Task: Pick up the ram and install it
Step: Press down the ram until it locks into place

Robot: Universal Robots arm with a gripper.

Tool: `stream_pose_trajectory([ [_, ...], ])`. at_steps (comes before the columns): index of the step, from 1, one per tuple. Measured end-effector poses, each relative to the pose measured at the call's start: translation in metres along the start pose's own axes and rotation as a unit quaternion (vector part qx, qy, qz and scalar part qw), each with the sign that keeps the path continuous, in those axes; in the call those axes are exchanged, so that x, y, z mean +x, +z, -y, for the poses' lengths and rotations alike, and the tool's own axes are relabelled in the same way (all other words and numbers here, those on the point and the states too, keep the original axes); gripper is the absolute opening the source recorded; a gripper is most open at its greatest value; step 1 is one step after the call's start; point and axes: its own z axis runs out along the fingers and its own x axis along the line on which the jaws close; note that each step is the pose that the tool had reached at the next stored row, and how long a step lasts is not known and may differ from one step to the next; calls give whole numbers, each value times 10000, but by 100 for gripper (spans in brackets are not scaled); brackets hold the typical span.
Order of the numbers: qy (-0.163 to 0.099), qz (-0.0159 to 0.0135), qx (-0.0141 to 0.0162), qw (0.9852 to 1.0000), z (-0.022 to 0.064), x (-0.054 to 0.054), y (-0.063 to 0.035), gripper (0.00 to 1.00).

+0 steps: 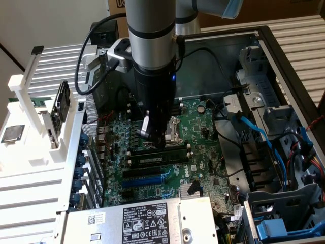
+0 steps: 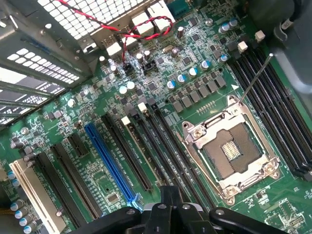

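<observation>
Now we see the arm (image 1: 152, 40) standing close to vertical over the open case (image 1: 284, 56), its wrist pointing straight down at the board (image 1: 203, 132). Cables loop off the wrist on the exterior view's left. The gripper (image 1: 155, 137) hangs low over the board, at the edge of the socket (image 1: 171, 133) that faces the slots. In the wrist view the gripper (image 2: 168, 195) has its fingers pressed together, and we can make out nothing between them. From there we look down on the open socket (image 2: 229, 151), its lever (image 2: 254, 78) sticking up at a slant, and on the black slots (image 2: 161, 146) between it and the blue slot (image 2: 109, 163).

We find the ram (image 1: 155, 158) in the exterior view, just beside the socket on the side nearer the camera and close under the gripper. It lies along one of the black slots, standing on its long edge, with its side and white label strip turned towards the camera. Its long axis runs across the board from the exterior view's left to the right, rising a little to the right, in line with the blue slot (image 1: 144, 180) nearer the camera. We cannot tell whether the fingertips touch its top edge or whether it sits fully down in the slot.

On the exterior view's left a white rack (image 1: 30, 152) stands well apart from the gripper.
</observation>
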Motion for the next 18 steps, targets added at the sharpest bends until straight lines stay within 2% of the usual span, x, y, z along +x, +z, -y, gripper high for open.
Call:
stream_pose_trajectory([
  [5, 424, 1, 0, 9991, 0, 0, 2, 10],
  [9, 758, 2, -1, 9971, 0, 0, 3, 10],
  [13, 1093, 3, -1, 9940, 0, 0, 4, 10],
  [18, 1509, 3, -1, 9886, 0, 0, 5, 10],
])
